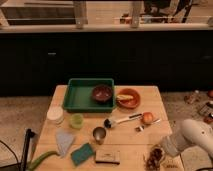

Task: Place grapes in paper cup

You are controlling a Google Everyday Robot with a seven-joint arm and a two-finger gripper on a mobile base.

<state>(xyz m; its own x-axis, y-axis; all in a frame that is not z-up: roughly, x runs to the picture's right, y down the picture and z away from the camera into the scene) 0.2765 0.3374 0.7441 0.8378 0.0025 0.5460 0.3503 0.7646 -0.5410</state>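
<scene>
The grapes, a dark reddish-brown knobbly bunch, lie at the front right corner of the wooden table. My gripper is at the end of the white arm that reaches in from the right. It sits right at the grapes, partly over them. A white paper cup stands at the table's left edge, far from the gripper.
A green tray at the back holds a dark bowl. An orange bowl stands beside the tray. Also on the table are a round orange-red fruit, a brush, a metal cup, a small green cup, a green sponge and a small box.
</scene>
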